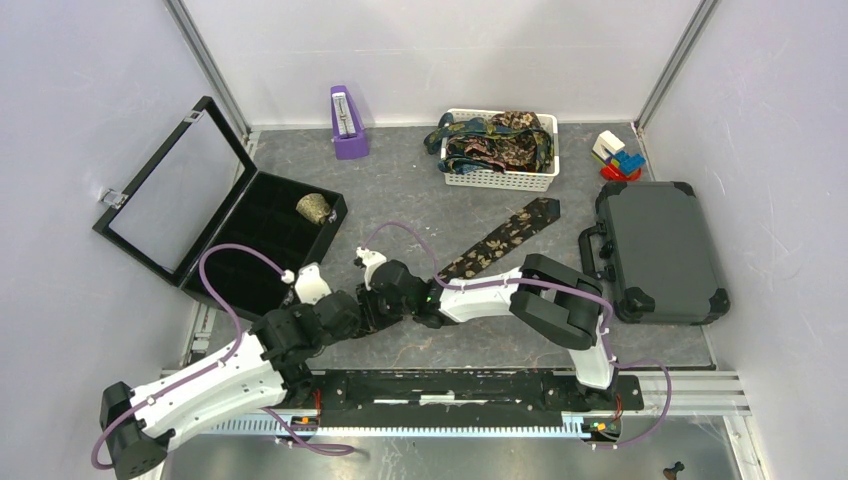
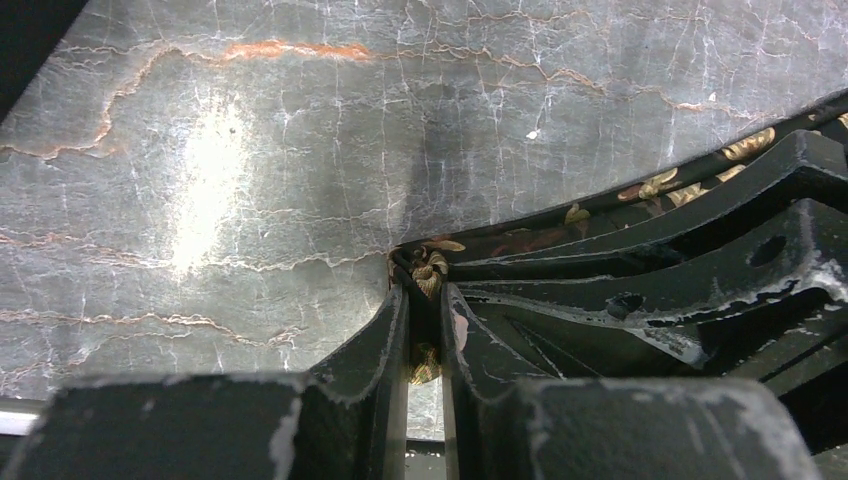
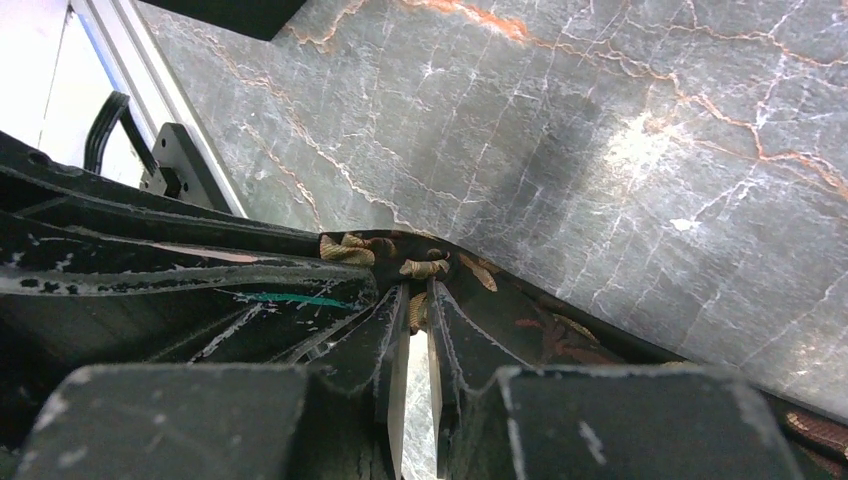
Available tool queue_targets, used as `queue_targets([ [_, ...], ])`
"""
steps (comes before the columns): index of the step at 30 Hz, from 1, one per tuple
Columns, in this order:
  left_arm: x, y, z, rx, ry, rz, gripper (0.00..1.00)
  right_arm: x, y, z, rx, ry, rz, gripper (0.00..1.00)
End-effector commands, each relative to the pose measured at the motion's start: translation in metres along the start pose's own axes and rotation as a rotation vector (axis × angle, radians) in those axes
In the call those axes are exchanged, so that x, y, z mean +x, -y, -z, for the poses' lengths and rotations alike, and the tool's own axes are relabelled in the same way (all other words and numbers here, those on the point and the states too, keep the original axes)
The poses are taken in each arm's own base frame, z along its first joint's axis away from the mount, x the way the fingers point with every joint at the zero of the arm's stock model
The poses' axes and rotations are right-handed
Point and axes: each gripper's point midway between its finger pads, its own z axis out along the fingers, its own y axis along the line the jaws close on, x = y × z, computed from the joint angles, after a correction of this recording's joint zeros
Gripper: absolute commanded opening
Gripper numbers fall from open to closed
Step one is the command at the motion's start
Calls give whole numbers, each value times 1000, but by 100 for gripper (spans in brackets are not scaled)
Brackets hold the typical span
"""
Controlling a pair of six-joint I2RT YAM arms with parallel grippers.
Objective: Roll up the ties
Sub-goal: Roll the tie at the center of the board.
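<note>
A dark tie (image 1: 505,232) with a tan floral print lies diagonally on the grey table, wide pointed end toward the basket. Its narrow end runs under both grippers, which meet at the table's front left. My left gripper (image 1: 372,306) is shut on a fold of the tie (image 2: 650,188), with fabric pinched between its fingertips (image 2: 425,292). Facing it, my right gripper (image 1: 401,290) is also shut on the tie (image 3: 560,325), gold print showing between its tips (image 3: 418,298). More ties (image 1: 500,140) are heaped in a white basket (image 1: 500,180). A rolled tie (image 1: 314,207) sits in the black box.
An open black compartment box (image 1: 262,232) with a glass lid stands at the left. At the back are a purple metronome (image 1: 347,124) and toy blocks (image 1: 616,156). A closed grey case (image 1: 660,250) lies at the right.
</note>
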Motion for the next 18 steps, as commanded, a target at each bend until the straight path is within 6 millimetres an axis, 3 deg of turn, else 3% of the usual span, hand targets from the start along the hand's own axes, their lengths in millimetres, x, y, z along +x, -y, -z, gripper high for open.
queue_targets([
  [1, -19, 19, 10, 40, 44, -4, 2, -13, -29, -7, -103, 37, -14, 17],
  [10, -18, 16, 8, 3, 38, -43, 2, -8, -36, -14, -147, 35, -42, 17],
  [18, -13, 10, 0, -37, 34, -60, 2, -3, -23, -5, -110, 35, -28, 17],
])
